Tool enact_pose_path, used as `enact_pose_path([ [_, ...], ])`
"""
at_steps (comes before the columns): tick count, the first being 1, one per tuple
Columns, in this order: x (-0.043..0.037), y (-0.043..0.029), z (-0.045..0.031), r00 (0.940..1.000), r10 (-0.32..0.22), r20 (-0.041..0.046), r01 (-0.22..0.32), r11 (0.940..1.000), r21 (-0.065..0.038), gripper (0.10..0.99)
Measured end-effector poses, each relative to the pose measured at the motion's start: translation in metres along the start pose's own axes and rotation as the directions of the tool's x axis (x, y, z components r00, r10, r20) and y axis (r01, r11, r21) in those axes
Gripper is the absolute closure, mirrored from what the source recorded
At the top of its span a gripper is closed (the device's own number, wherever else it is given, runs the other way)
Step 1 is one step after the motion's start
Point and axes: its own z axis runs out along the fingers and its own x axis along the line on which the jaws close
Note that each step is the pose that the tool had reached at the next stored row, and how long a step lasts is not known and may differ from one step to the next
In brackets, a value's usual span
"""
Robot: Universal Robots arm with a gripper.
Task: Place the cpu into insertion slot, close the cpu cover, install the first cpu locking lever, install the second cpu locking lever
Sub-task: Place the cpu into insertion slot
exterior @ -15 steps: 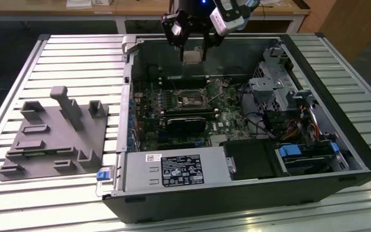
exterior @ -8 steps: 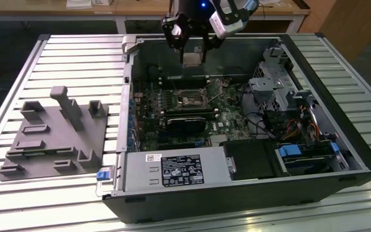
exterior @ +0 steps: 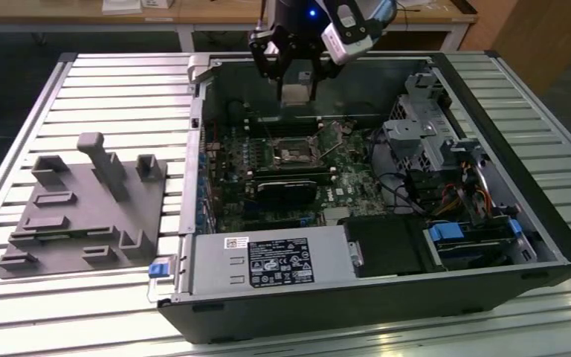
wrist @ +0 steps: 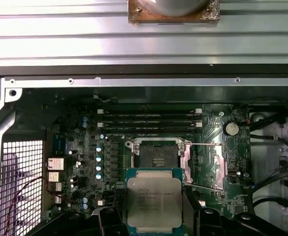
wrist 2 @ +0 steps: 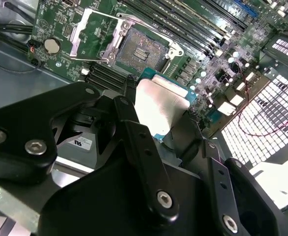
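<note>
Silvery-topped, the cpu [wrist: 154, 196] — likely light, stiff, with a fragile underside — hangs clamped by its opposite edges in your gripper [wrist: 151, 215], aloft near the open insertion slot [wrist: 156, 160], so those edges look the safest hold.

This is a robotics lab or workshop: an open computer case [exterior: 365, 316] lies on a ribbed metal table [exterior: 117, 89], a grey fixture tray [exterior: 77, 216] sits on the exterior view's left, a gripper [exterior: 297, 91] holds the cpu [wrist: 154, 201] above the case, and a wooden bench [exterior: 68, 16] stands at the far side.
</note>
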Motion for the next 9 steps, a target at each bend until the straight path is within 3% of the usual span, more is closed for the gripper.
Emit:
enact_pose_path([
  [9,-0.0001,-0.0007,0.0082,1.0000,0.000,0.0000,0.000,1.0000,0.000,0.553],
])
